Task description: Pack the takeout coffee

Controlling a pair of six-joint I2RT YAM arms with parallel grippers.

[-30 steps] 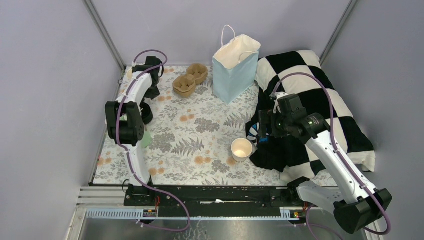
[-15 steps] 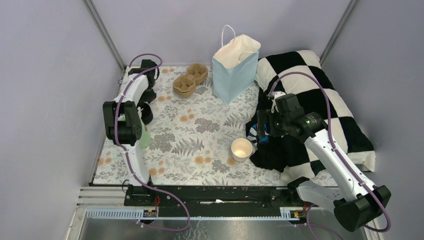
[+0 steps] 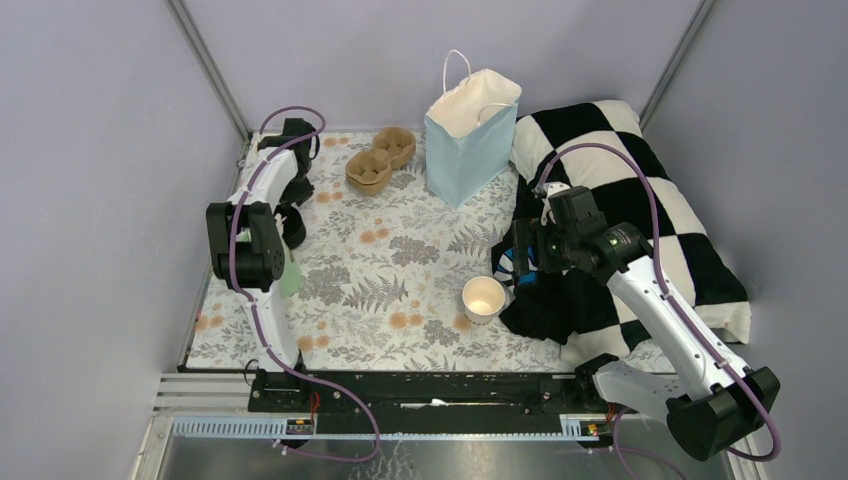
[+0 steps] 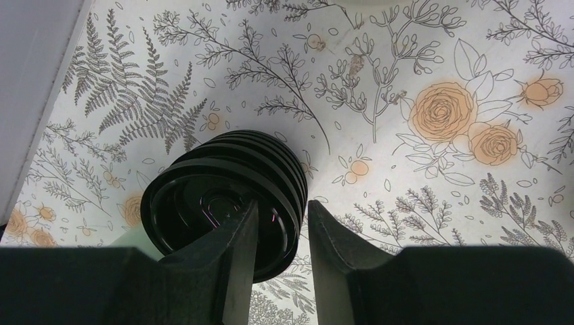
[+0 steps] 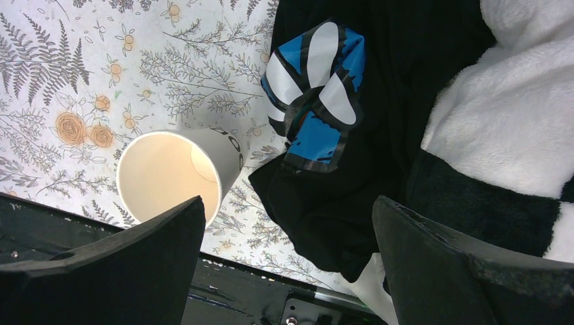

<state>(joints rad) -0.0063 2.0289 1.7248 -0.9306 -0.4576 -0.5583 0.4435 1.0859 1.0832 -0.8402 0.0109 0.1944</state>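
Top external view: a floral-print table [image 3: 400, 250] carries a black-and-white checkered blanket [image 3: 650, 190] on its right side. A blue paper bag [image 3: 470, 150] stands upright at the back, with a cardboard cup carrier [image 3: 380, 160] just left of it. The white paper cup [image 3: 483, 298] — lidless, upright — stands near the front, just beside the blanket's dark edge. The right gripper [image 5: 288, 203] hangs above that spot, fingers spread wide. At the table's left side the left gripper [image 4: 283, 206] straddles the rim of a stack of black lids [image 4: 223, 196] — jaws close together, though whether they pinch it cannot be told.

The left claw [image 4: 283, 211] stands narrow — the right claw [image 5: 288, 203] gapes wide.
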